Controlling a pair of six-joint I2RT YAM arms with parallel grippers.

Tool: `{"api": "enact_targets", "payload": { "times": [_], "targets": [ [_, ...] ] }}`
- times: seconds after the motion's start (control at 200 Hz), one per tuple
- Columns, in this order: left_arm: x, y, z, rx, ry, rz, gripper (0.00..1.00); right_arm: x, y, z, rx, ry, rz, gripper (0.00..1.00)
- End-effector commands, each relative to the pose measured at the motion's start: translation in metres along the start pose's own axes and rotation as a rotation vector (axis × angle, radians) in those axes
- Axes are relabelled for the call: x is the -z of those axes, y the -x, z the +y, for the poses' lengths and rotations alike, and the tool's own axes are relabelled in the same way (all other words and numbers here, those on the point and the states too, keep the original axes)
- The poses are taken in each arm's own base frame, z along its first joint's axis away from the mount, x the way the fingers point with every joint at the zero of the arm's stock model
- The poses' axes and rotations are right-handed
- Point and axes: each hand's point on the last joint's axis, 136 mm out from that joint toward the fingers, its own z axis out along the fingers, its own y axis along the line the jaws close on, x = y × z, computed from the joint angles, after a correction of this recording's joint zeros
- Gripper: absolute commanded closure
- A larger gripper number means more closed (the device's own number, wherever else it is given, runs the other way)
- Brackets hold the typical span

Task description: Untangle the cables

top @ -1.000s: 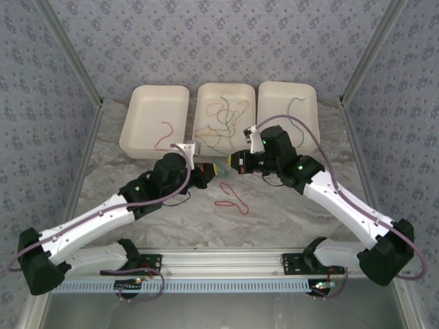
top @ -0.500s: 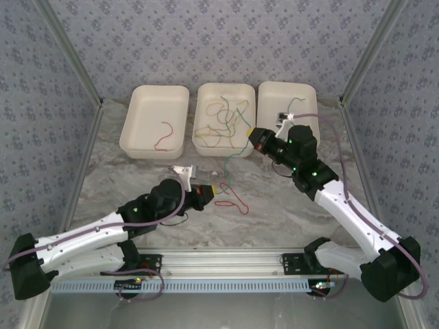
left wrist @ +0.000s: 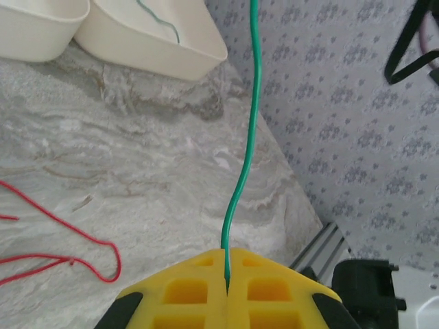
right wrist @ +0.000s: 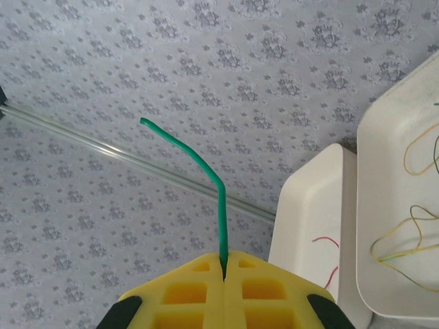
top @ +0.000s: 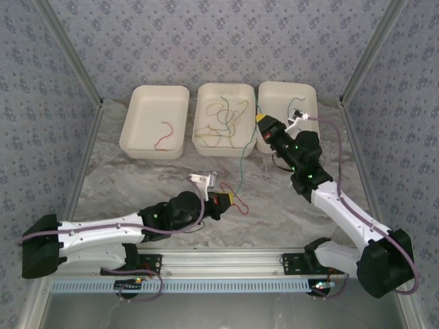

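Left tray (top: 137, 147) holds 1 red cable (top: 163, 135). Middle tray (top: 223, 86) holds tangled cables (top: 221, 120). Left gripper (left wrist: 226, 267) and right gripper (right wrist: 224, 264) each clamp 1 end of the same green cable (left wrist: 242, 171).

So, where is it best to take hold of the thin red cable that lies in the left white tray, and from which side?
The thin red cable is probably best taken at its middle bend, straight down from above. It lies flat and alone on the floor of the left white tray, apart from its walls, so jaws set across the strand should have room.
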Motion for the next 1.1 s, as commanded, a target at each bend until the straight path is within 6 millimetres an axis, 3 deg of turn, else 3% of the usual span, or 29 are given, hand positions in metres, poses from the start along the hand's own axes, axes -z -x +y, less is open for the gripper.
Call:
{"api": "enact_targets", "payload": {
  "times": [0.0,0.22,0.415,0.61,0.834,1.094],
  "targets": [
    [0.005,-0.002,-0.002,-0.004,0.010,-0.091,1.00,0.013,0.050,0.031,-0.038,0.119,-0.224,1.00],
    [0.021,0.027,0.010,0.252,-0.003,-0.373,1.00,0.028,0.062,0.025,-0.083,0.106,-0.308,1.00],
    [0.016,0.046,0.005,0.492,-0.020,-0.480,1.00,0.044,0.073,0.014,-0.154,0.125,-0.405,1.00],
    [0.014,0.056,0.009,0.694,-0.046,-0.568,1.00,0.053,0.092,0.021,-0.190,0.181,-0.518,1.00],
    [0.014,0.050,0.027,0.859,-0.017,-0.605,1.00,0.067,0.112,0.024,-0.204,0.192,-0.632,1.00],
    [0.020,0.034,0.043,0.937,0.052,-0.622,1.00,0.063,0.118,0.026,-0.160,0.179,-0.617,1.00]
  ]
}}
